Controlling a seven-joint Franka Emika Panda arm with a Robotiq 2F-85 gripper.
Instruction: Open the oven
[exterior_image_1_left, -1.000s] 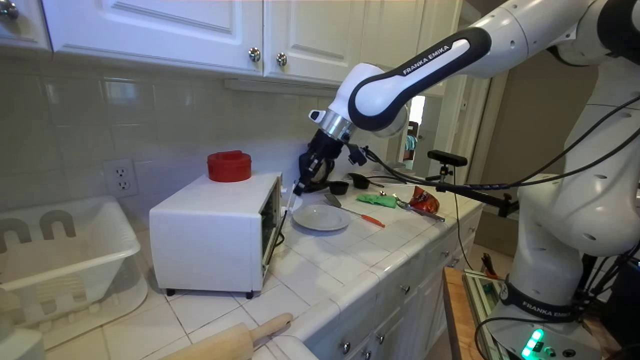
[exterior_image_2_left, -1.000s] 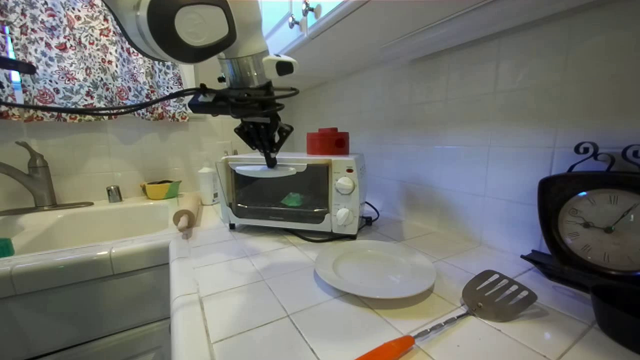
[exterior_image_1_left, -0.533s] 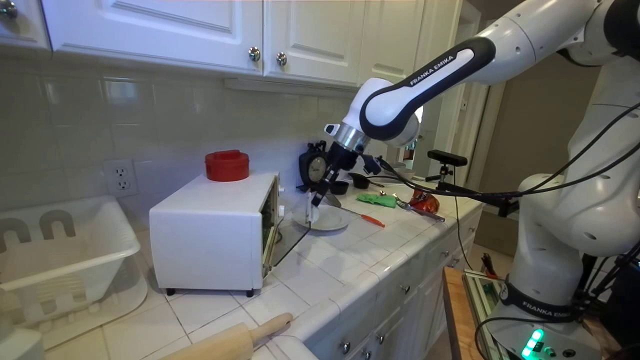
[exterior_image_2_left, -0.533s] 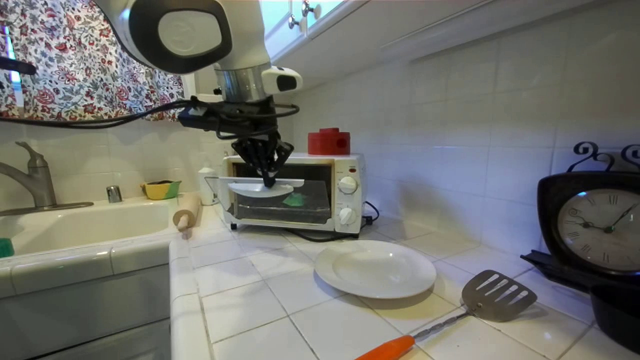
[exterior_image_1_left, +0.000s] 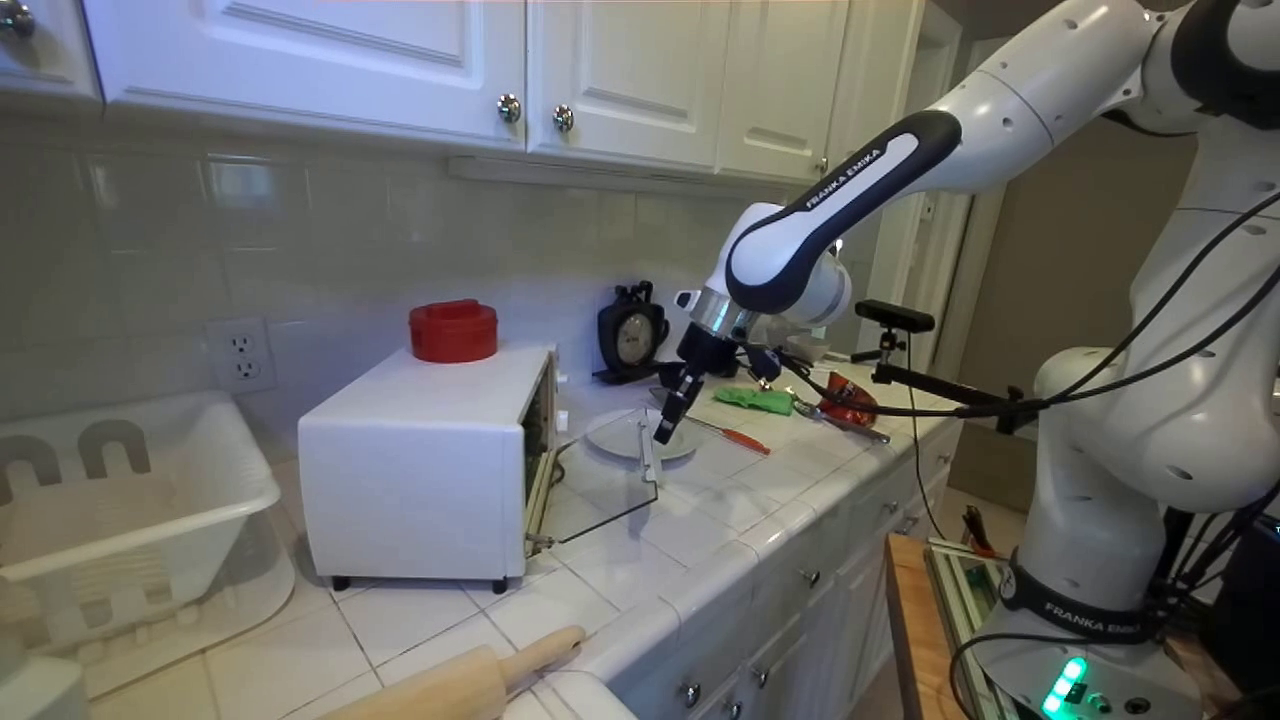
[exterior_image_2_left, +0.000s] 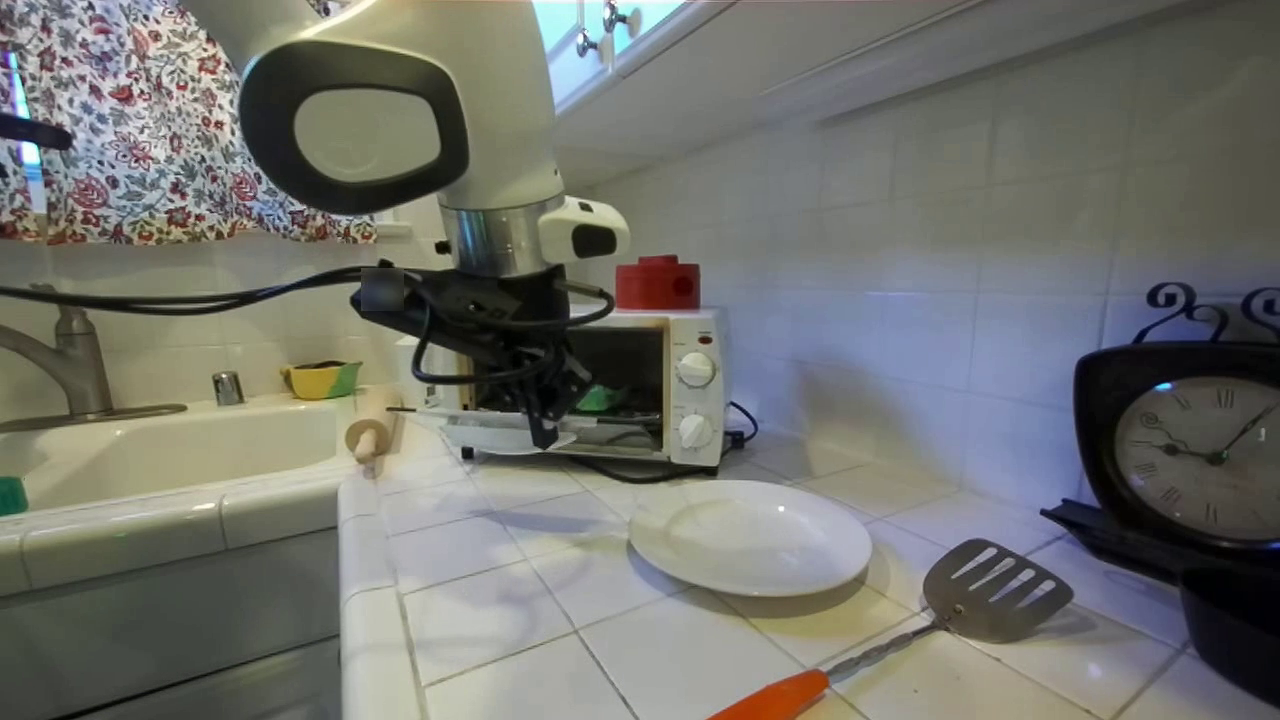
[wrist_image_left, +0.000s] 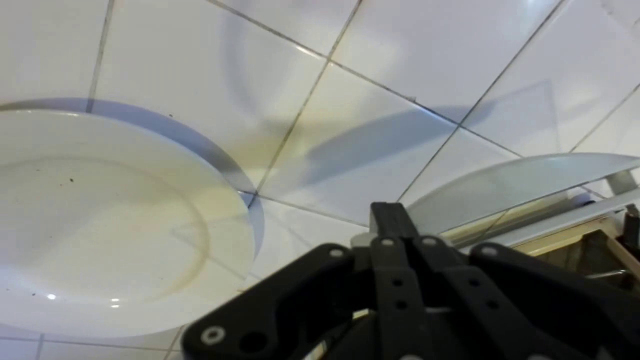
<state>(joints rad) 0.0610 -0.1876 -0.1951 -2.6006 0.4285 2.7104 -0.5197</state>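
The white oven (exterior_image_1_left: 410, 490) stands on the tiled counter, and its front also shows in an exterior view (exterior_image_2_left: 692, 335). Its glass door (exterior_image_1_left: 600, 500) is tilted well outward and down from the front, hinged at the bottom, with the dark inside showing. The pale curved handle (wrist_image_left: 510, 182) is on the door's outer edge and also shows in an exterior view (exterior_image_2_left: 490, 437). My gripper (wrist_image_left: 392, 217) is shut with nothing seen between its fingertips. The tips (exterior_image_1_left: 664, 434) are right at the handle; whether they touch it I cannot tell.
A white plate (exterior_image_2_left: 750, 545) lies on the counter in front of the oven, with a spatula (exterior_image_2_left: 1000, 590) beyond it. A red container (exterior_image_1_left: 453, 332) sits on the oven. A rolling pin (exterior_image_1_left: 430, 690), dish rack (exterior_image_1_left: 130, 545) and clock (exterior_image_2_left: 1215, 455) stand around.
The oven door has swung outward and down from nearly shut to well open. My gripper has moved down and away from the oven along with the handle.
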